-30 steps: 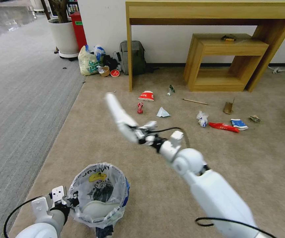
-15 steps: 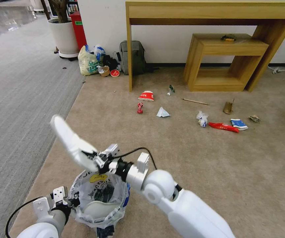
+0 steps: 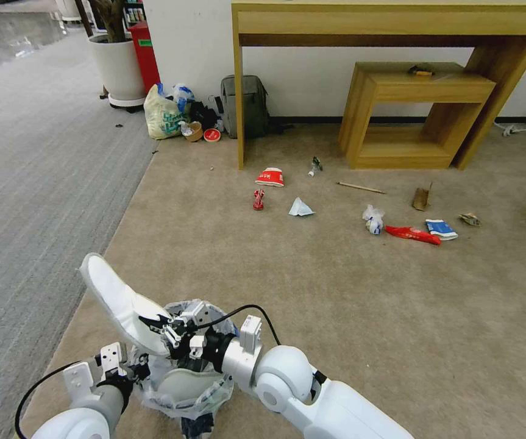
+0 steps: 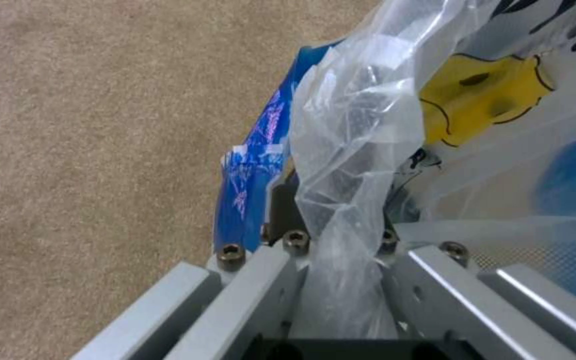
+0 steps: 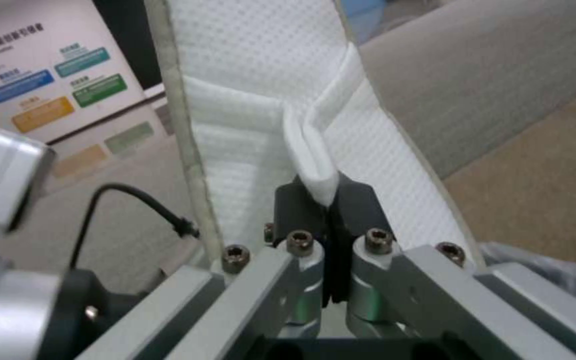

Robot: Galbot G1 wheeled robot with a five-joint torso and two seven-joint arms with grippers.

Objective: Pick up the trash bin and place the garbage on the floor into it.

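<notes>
Wooden desk (image 3: pixel 390 21) against white wall (image 3: pixel 311 79), grey ribbed carpet (image 3: pixel 37 158) alongside.

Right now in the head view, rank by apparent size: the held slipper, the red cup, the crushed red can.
1. Slipper, largest, though it sits nearest the camera, so that inflates it.
2. Red cup.
3. Crushed red can, smallest.
</notes>
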